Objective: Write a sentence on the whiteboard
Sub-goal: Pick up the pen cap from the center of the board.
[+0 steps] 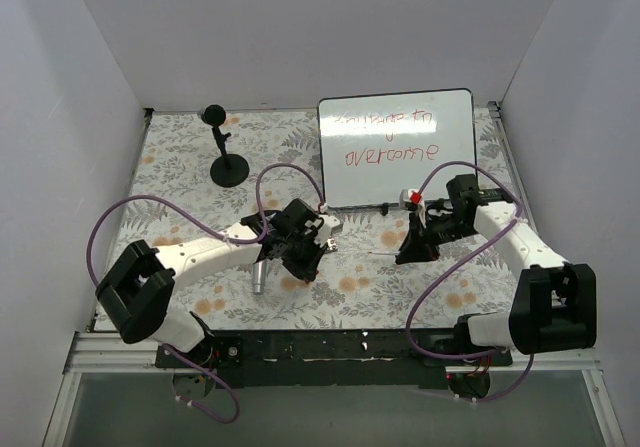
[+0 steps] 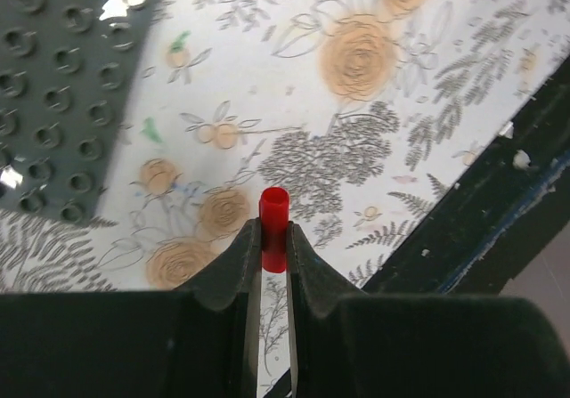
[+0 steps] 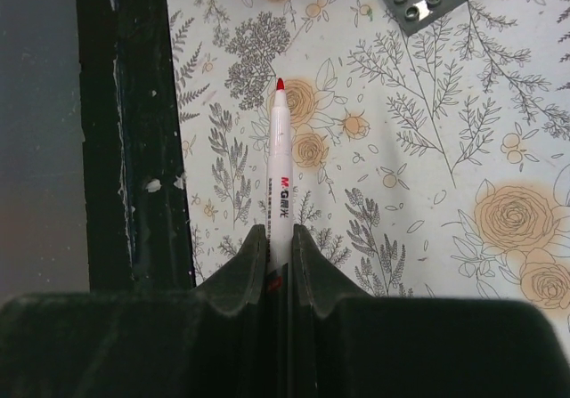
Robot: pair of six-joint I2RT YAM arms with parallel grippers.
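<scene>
The large glossy white whiteboard (image 1: pixel 450 137), rounded at the corners and thinly edged in black, stands in the upper right-centre of the top view, at the far side of the flower-printed tablecloth (image 1: pixel 170 157). The sentence (image 1: pixel 390 154) sits on the board's left and middle part in thin red handwritten letters. There are two lines: the upper reads roughly "courage to", the lower "overcome".

Below the board's lower left corner in that view is the left gripper (image 2: pixel 273 229). Its wrist view shows the black fingers pressed together on a small red plastic cap (image 2: pixel 274 213). The cap is a short tube standing up out of the finger gap at the frame's centre, its far end rimmed like an open mouth. What is inside it cannot be made out.

Below the board's lower right part is the right gripper (image 3: pixel 279 233), its fingers pinching a slim white marker (image 3: pixel 280 149) by the barrel. The marker points toward the top of the right wrist frame, and its red tip is bare above the cloth.

A dark grey perforated square plate (image 2: pixel 53 86) lies flat on the cloth at the upper left of the left wrist view. A black rail (image 3: pixel 134 131) runs down the left side of the right wrist view.

A black stand (image 1: pixel 228 165) with a round base and a ball on top sits in the upper left of the top view, well left of the board
</scene>
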